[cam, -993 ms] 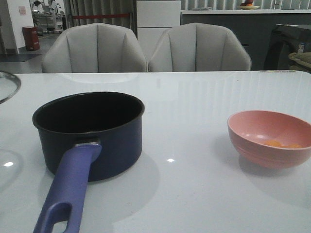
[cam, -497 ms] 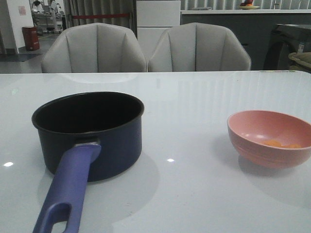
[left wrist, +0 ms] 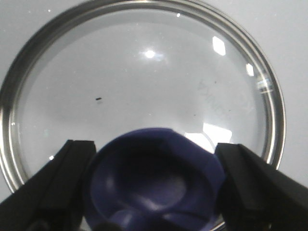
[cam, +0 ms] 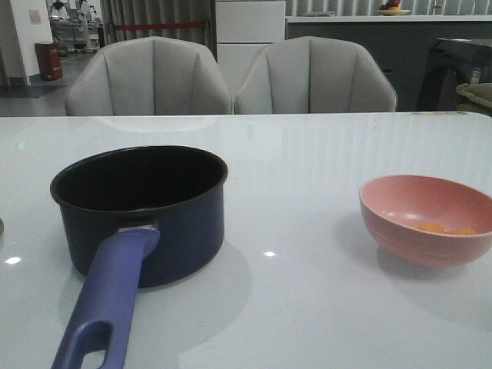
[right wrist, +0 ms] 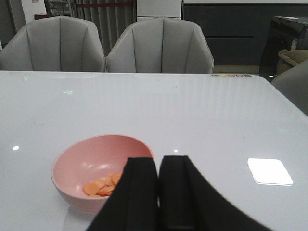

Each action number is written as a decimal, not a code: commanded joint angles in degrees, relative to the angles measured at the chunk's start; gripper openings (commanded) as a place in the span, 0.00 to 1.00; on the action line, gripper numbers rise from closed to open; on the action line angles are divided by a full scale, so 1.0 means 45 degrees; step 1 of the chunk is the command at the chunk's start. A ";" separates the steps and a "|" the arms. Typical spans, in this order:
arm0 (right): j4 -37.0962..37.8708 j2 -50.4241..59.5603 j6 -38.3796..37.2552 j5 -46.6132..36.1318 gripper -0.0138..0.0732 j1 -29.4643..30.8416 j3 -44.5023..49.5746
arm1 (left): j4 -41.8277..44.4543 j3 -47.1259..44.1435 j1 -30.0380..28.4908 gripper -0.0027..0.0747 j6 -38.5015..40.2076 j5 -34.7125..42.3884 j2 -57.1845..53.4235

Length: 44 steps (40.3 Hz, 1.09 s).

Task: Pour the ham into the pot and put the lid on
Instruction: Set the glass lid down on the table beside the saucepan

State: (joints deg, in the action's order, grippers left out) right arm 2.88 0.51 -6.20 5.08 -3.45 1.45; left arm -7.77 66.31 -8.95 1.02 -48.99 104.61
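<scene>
The dark navy pot [cam: 146, 207] stands at the front left of the table, empty, its purple-blue handle [cam: 108, 300] pointing toward me. The ham [cam: 442, 228] is a few orange chunks in a pink bowl [cam: 427, 219] at the right. The bowl [right wrist: 91, 163] and ham [right wrist: 102, 184] also show in the right wrist view. My right gripper [right wrist: 159, 163] is shut and empty, short of the bowl. My left gripper [left wrist: 155, 147] is shut on the dark-blue knob [left wrist: 154, 183] of the glass lid [left wrist: 144, 72]. Neither gripper shows in the front view.
Two grey chairs [cam: 231, 73] stand behind the table's far edge. A sliver of something dark [cam: 1, 227] shows at the left edge of the front view. The white table [cam: 307, 169] stretches between pot and bowl.
The lid's rim, seen raised at the far left a second ago, has moved almost out of the front view. Pot and bowl have not moved.
</scene>
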 commanded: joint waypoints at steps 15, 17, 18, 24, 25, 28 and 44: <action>0.0141 0.0254 -0.0001 -0.0959 0.34 0.0014 0.0133 | 0.0025 0.0790 0.0004 0.75 -0.0226 -0.0868 -0.0509; 0.0141 0.0254 -0.0001 -0.0959 0.34 0.0014 0.0133 | -0.0058 0.0832 0.0004 0.75 -0.0436 -0.0902 -0.0739; 0.0141 0.0254 -0.0001 -0.0959 0.34 0.0014 0.0133 | -0.0165 0.0857 0.0004 0.75 -0.0518 -0.0902 -0.0921; 0.0141 0.0254 -0.0001 -0.0959 0.34 0.0014 0.0133 | -0.0276 0.0852 0.0004 0.75 -0.0609 -0.0732 -0.2028; 0.0141 0.0254 -0.0001 -0.0959 0.34 0.0014 0.0133 | -0.0332 0.0852 0.0004 0.75 -0.0682 -0.0699 -0.2241; 0.0141 0.0254 -0.0001 -0.0959 0.34 0.0014 0.0133 | -0.0527 0.0852 0.0004 0.75 -0.0752 -0.0589 -0.2769; 0.0141 0.0254 -0.0001 -0.0959 0.34 0.0014 0.0133 | -0.0819 0.0061 0.1319 0.75 -0.1428 -0.0087 -0.6808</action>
State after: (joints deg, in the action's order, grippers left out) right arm 2.88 0.51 -6.20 5.08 -3.45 1.45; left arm -10.71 66.65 -4.26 -5.17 -52.69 81.04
